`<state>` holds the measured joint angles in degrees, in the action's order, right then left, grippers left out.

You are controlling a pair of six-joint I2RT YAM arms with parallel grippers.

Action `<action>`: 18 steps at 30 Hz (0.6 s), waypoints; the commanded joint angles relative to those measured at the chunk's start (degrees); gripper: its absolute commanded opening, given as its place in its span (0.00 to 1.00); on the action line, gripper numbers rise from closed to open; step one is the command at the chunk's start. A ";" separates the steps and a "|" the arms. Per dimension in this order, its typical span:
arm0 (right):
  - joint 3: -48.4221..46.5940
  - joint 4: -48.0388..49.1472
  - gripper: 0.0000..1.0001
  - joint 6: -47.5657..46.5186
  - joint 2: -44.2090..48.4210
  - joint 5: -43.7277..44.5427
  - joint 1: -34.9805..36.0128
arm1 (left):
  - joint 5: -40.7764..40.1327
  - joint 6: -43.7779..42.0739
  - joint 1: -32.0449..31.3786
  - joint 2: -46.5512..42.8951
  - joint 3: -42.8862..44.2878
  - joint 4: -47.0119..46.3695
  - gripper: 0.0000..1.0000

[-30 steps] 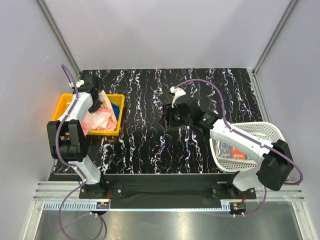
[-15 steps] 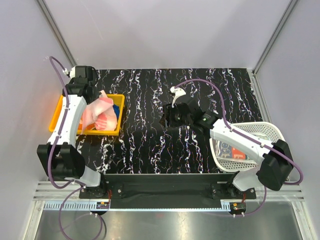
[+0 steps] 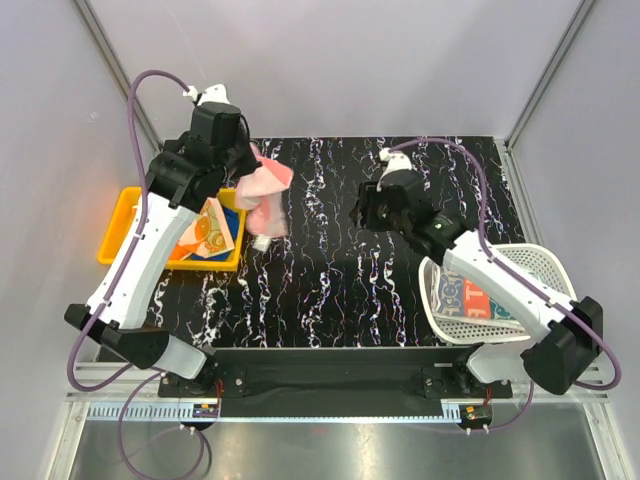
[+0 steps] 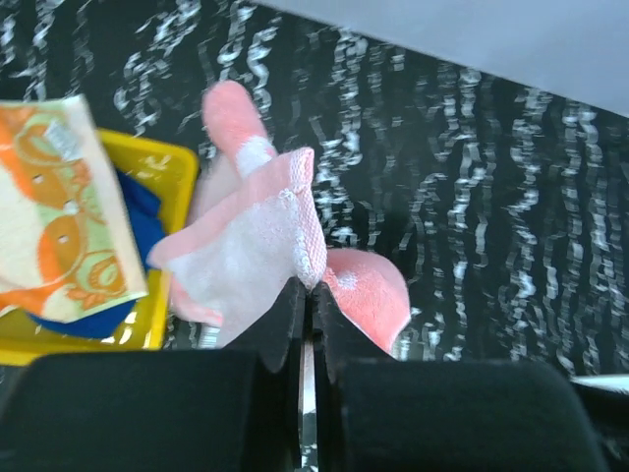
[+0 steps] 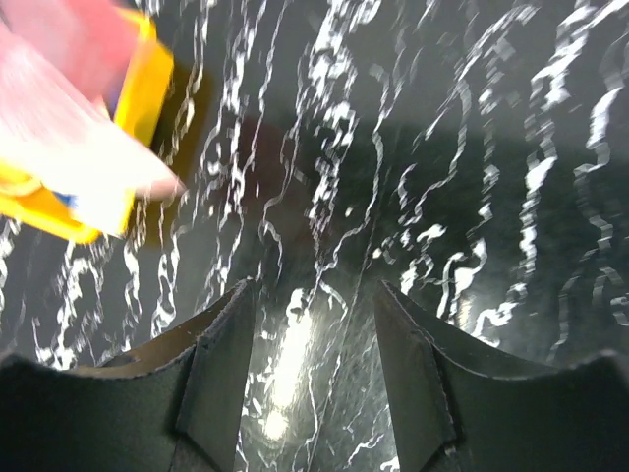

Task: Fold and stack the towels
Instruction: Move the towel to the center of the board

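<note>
My left gripper point(image 3: 243, 170) is shut on the pink towel point(image 3: 264, 193), which hangs in the air just right of the yellow tray point(image 3: 118, 215). In the left wrist view the jaws pinch the pink towel's point(image 4: 257, 241) white-backed edge at my left gripper point(image 4: 308, 292). An orange cartoon-printed towel point(image 3: 205, 232) lies in the tray over a blue towel point(image 3: 232, 203); both show in the left wrist view, the printed one point(image 4: 59, 211) and the blue one point(image 4: 138, 221). My right gripper point(image 3: 363, 212) is open and empty over the table's middle, its jaws apart in the right wrist view point(image 5: 314, 305).
A white mesh basket point(image 3: 505, 300) at the right holds printed cloths point(image 3: 470, 297). The black marbled table point(image 3: 320, 270) spans between tray and basket. The yellow tray's corner point(image 5: 138, 98) and blurred pink cloth point(image 5: 69, 108) show at the right wrist view's upper left.
My left gripper has lifted the pink towel out of the tray and carried it up and right. The printed towel is now uncovered. My right gripper moved slightly right and back.
</note>
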<state>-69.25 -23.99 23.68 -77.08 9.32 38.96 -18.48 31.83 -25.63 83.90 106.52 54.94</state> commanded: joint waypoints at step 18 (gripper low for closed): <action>0.17 -4.23 0.60 -0.92 8.18 6.42 -2.31 | 5.01 3.51 -13.23 14.51 4.65 -7.73 0.34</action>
<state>-70.17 -26.96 22.70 -67.94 14.31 37.76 -19.42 35.16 -42.52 91.85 107.74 52.90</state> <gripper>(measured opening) 0.600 0.182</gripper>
